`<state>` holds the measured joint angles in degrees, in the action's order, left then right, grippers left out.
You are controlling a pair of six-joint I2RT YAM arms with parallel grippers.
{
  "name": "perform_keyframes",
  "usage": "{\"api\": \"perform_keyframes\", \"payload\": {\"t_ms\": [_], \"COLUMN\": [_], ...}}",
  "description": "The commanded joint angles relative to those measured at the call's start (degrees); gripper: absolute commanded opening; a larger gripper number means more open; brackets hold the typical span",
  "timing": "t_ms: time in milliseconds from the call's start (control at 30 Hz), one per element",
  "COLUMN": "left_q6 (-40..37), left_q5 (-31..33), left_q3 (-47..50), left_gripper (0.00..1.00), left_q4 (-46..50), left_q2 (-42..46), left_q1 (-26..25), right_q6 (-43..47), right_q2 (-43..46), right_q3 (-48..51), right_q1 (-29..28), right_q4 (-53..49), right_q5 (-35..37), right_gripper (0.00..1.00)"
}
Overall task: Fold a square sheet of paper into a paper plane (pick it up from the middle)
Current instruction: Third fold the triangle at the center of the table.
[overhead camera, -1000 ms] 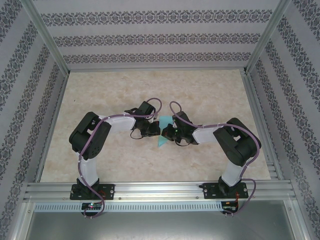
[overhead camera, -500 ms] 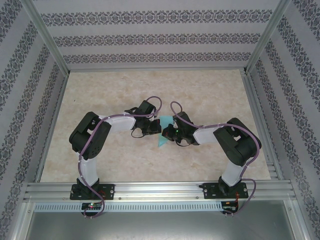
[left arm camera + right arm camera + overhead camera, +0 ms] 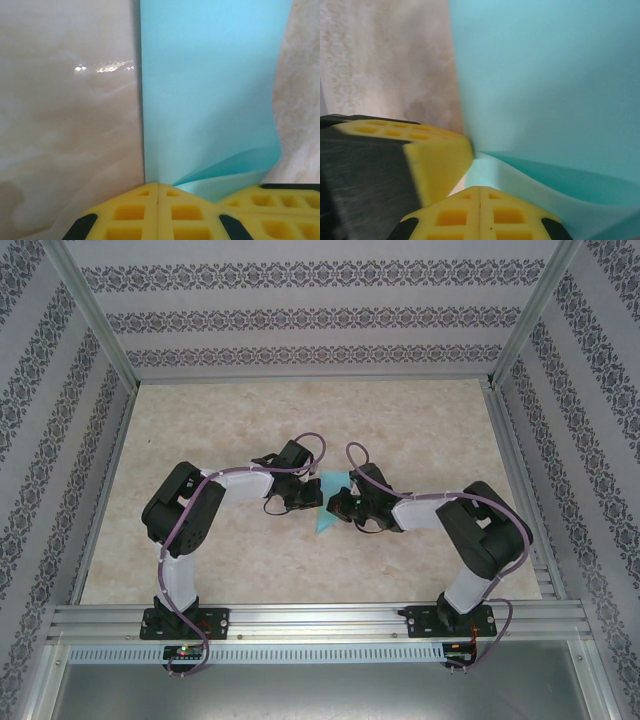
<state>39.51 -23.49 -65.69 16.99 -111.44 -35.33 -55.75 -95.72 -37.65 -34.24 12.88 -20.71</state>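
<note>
The paper sheet (image 3: pixel 322 521) lies on the table (image 3: pixel 250 420); left tool (image 3: pixel 317 502) left, right tool (image 3: pixel 332 505) right.

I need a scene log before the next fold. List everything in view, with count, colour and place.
sheet of paper: one, teal-blue, mid-table between the grippers, one flap curled up.
table: one, beige marbled, inside the enclosure.
patterned walls: three, white with grey ornament bands, left, back and right.
metal frame: one, silver, around the table, rail along the near edge.
left arm: one, white and black, purple cable, base near left.
right arm: one, same colours, base near right.
left gripper: one, yellow fingers, shut, tips at the paper.
right gripper: one, yellow fingers, shut, tips at the paper.
</note>
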Motion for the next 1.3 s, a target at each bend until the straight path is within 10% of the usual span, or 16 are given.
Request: {"api": "perform_keyframes", "payload": {"t_ms": [0, 1267], "left_q6": [-2.0, -2.7], "left_q5": [2.9, 2.5], "left_q3": [-0.3, -0.6], "left_gripper": [0.00, 0.00], "left_q4": [3.7, 4.5], "left_q2": [-2.1, -2.5], "left_q1": [-0.3, -0.5], "right_q6": [1.4, 3.5], "right_q2": [4.4, 7.6], "right_q3": [1.1, -3.0], "right_q1": [1.4, 0.4], "right_q4": [0.1, -12.0], "right_q5": [0.4, 5.7], "right_gripper": [0.00, 0.00]}}
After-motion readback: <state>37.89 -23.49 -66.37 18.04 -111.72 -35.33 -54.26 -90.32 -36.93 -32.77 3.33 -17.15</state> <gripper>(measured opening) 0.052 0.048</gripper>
